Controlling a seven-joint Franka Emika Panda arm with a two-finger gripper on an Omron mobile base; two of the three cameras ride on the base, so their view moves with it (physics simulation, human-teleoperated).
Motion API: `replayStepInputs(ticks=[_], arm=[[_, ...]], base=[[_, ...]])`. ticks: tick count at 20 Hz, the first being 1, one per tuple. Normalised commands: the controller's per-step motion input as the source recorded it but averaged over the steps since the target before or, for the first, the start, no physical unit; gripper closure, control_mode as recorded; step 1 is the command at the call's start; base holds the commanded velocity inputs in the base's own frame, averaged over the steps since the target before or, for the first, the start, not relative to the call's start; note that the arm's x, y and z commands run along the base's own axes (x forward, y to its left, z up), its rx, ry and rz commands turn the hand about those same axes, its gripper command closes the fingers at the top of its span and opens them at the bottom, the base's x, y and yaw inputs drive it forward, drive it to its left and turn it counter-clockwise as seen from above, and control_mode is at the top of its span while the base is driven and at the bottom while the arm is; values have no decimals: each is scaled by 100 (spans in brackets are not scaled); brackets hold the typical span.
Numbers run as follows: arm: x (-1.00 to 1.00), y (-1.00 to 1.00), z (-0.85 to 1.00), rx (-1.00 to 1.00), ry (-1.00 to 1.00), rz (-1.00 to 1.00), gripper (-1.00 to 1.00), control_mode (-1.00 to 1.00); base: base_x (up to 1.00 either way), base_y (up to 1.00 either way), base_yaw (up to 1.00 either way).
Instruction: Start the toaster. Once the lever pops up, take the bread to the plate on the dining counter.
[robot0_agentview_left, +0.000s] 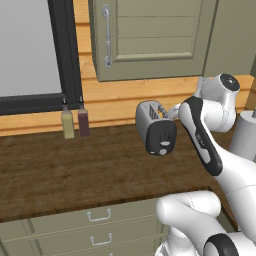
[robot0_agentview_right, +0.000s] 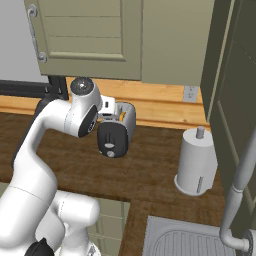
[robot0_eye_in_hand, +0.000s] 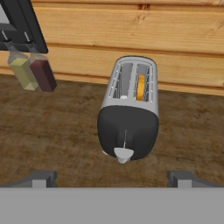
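- Wood-grain counter (robot0_agentview_left: 75, 170) is running under a plank backsplash, with green cabinets above and drawer fronts below.
- I'm seeing the toaster (robot0_eye_in_hand: 129, 116) sitting on it near the wall, black end panel facing my camera, lever (robot0_eye_in_hand: 123, 153) sitting low on that panel.
- I'm spotting the bread (robot0_eye_in_hand: 140, 87) as an orange sliver standing in the right slot.
- I'm holding the hand (robot0_eye_in_hand: 111, 177) above and in front of the toaster, fingers spread wide, gripping nothing.
- Two bottles (robot0_agentview_left: 75, 122) are standing left by the window; a paper towel roll is standing right, near the sink (robot0_agentview_right: 195, 240).
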Motion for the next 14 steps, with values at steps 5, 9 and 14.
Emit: replayStepInputs(ticks=[5,9,14], arm=[[0,0,0,0,0,0,-100,-100],[0,0,0,0,0,0,-100,-100],[0,0,0,0,0,0,-100,-100]], base=[[0,0,0],[0,0,0],[0,0,0]])
